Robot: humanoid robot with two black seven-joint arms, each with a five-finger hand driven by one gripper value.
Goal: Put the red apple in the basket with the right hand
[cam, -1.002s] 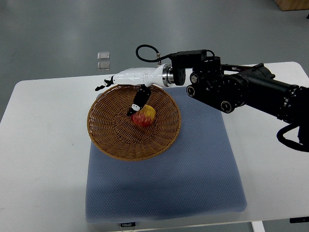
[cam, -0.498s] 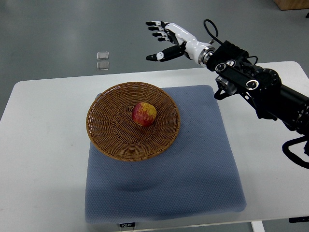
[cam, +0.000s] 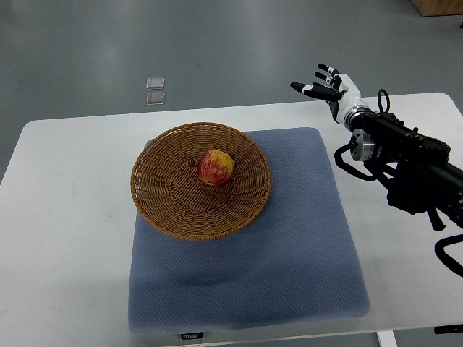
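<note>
Red apple (cam: 215,167): lies inside the basket, near the middle of its bowl and slightly toward the far side; red with a yellow streaked patch on its right side; nothing touches it.
Basket (cam: 170,213): round, shallow, woven brown wicker; sits on the left far part of the mat, its left rim reaching just past the mat's left edge over the bare table.
Mat (cam: 289,253): blue-grey, textured, roughly square; lies flat on the table and reaches to the near edge, where a small label shows.
Table (cam: 65,238): white top; carries the mat and the basket.
Right hand (cam: 331,84): white with black tips; raised near the far edge of the table, to the right of the mat's far right corner, well apart from the basket and the apple.
Fingers (cam: 305,87): spread and relaxed, pointing toward the left of the picture; they hold nothing.
Right arm (cam: 405,155): black, with cabling; enters from the right edge and runs diagonally up and left over the right part of the table to the wrist.
Left arm: does not show.
Floor (cam: 217,50): grey, beyond the table; two small pale square items (cam: 155,90) lie on it, one just behind the other, past the table's far edge.
</note>
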